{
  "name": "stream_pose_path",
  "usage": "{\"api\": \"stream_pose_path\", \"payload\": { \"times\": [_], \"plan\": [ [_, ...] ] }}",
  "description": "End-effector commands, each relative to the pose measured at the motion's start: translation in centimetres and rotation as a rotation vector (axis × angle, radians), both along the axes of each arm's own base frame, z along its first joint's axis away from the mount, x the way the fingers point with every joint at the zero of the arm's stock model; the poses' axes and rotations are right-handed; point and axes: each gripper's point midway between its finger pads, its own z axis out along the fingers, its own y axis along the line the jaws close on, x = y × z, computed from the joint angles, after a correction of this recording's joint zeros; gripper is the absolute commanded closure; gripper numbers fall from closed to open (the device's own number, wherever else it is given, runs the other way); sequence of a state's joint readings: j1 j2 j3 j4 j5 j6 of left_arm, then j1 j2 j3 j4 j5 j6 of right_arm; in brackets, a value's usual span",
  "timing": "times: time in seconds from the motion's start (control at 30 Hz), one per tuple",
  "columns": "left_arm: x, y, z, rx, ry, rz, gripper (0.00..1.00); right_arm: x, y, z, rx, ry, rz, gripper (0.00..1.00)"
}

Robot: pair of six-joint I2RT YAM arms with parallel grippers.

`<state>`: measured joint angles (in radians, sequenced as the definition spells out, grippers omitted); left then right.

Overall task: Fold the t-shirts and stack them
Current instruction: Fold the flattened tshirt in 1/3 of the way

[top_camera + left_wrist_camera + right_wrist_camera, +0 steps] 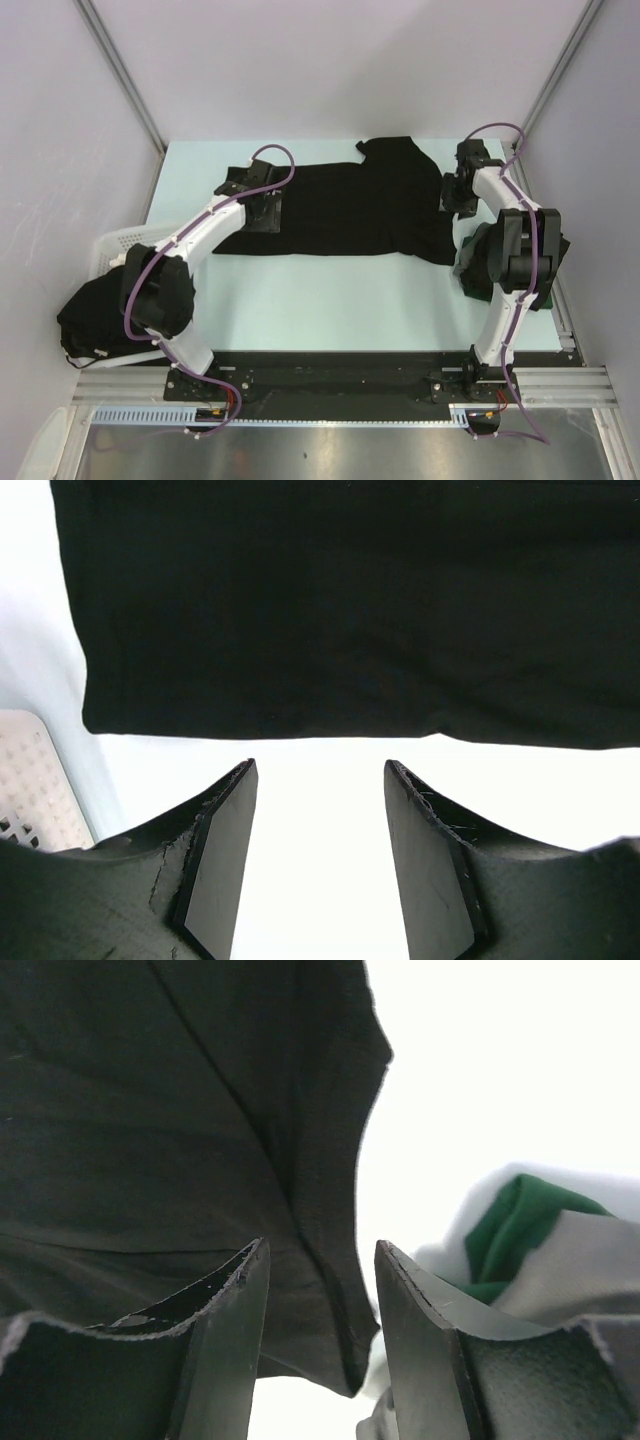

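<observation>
We've got a white slotted plastic basket (112, 245) at the left edge of the pale mint tabletop (330, 300). Its perforated wall also shows bottom left in the left wrist view. A crumpled green-and-white cloth (520, 1225) lies on the right side. At the near edge, a black base plate (330, 372) sits between silver aluminium rails (560, 385). Grey walls with slanted metal corner posts (120, 65) box it in.
</observation>
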<state>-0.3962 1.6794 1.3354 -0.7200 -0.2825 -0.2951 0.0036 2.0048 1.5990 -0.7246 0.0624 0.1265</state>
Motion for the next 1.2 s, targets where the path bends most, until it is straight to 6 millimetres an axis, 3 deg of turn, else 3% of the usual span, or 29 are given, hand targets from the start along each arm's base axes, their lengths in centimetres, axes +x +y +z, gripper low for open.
{"api": "stream_pose_path", "payload": {
  "times": [0.0,0.03,0.07,0.33,0.63,0.97,1.03,1.17],
  "plan": [
    [0.5,0.1,2.4,-0.01,-0.057,0.002,0.41,0.5,1.0,-1.2,0.044,-0.001,0.029,0.48],
    [0.5,0.1,2.4,-0.009,-0.057,0.003,0.41,0.6,1.1,-1.2,0.045,-0.003,0.029,0.48],
    [0.5,0.1,2.5,-0.007,-0.059,0.006,0.41,0.5,-0.1,-1.4,0.045,0.003,0.004,0.48],
    [0.3,0.3,2.7,-0.005,-0.059,0.012,0.41,0.2,-1.2,-2.6,0.045,0.03,-0.019,0.49],
    [0.7,0.0,2.8,-0.014,-0.06,0.019,0.41,-0.1,-0.5,-3.8,0.109,0.06,-0.013,0.58],
    [0.5,0.2,2.7,-0.009,-0.058,0.024,0.41,-0.4,-0.3,-4.9,0.127,0.083,-0.009,0.57],
    [0.5,0.2,2.7,-0.01,-0.058,0.023,0.41,-0.4,-0.1,-5.1,0.133,0.084,-0.007,0.63],
    [0.5,0.2,2.7,-0.009,-0.06,0.024,0.41,-0.5,-0.4,-5.4,0.12,0.097,-0.011,0.66]
  ]
}}
